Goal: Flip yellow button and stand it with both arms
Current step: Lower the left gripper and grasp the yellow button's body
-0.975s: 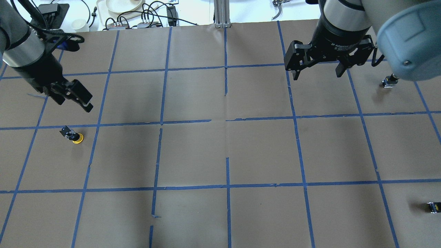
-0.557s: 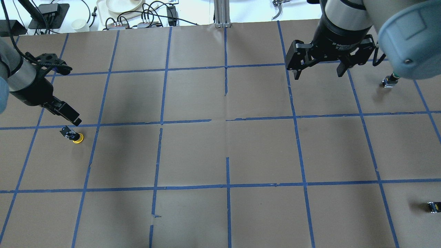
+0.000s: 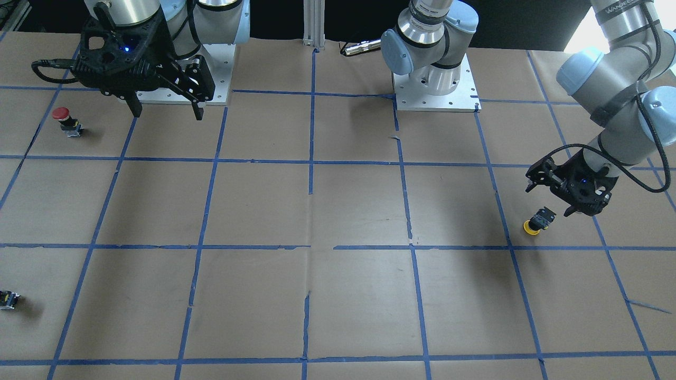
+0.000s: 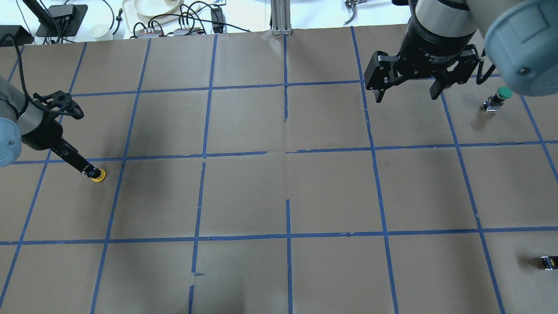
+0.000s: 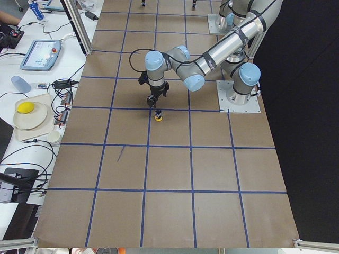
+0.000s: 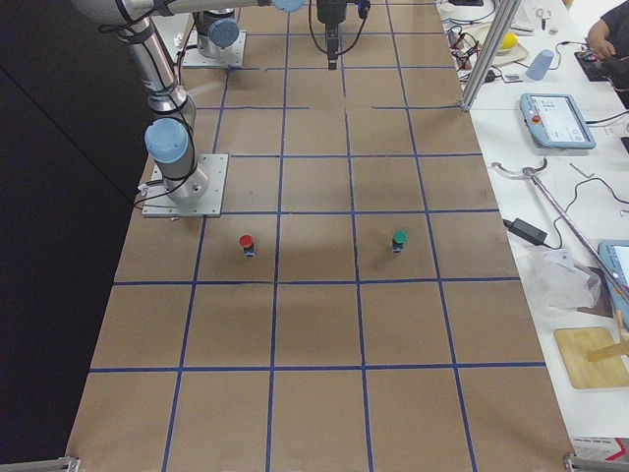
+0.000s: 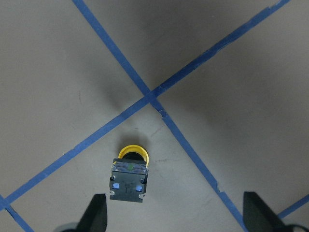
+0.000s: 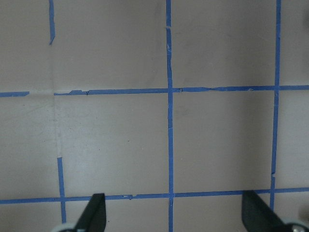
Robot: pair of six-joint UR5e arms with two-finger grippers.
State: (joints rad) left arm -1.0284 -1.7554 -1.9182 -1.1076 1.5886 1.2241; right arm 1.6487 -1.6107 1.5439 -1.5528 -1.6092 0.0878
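Note:
The yellow button (image 3: 534, 225) appears to rest cap down on the brown paper, black body up. It also shows in the overhead view (image 4: 100, 175), the exterior left view (image 5: 158, 117) and the left wrist view (image 7: 128, 178). My left gripper (image 3: 550, 199) is open and hangs just above the body, one finger (image 4: 78, 163) covering it in the overhead view. In the left wrist view the button sits nearer the left fingertip (image 7: 98, 213). My right gripper (image 4: 406, 96) is open and empty, high over the far right of the table, on the left in the front view (image 3: 167, 113).
A red-capped button (image 3: 64, 119) and a green-capped button (image 4: 500, 97) stand on the robot's right side. The red-capped button's dark body shows near the right edge in the overhead view. Blue tape lines grid the paper. Cables and a plate lie beyond the far edge.
My left gripper has come down and toward the yellow button until its finger covers the body in the overhead view. The right arm shifted slightly, uncovering the green cap.

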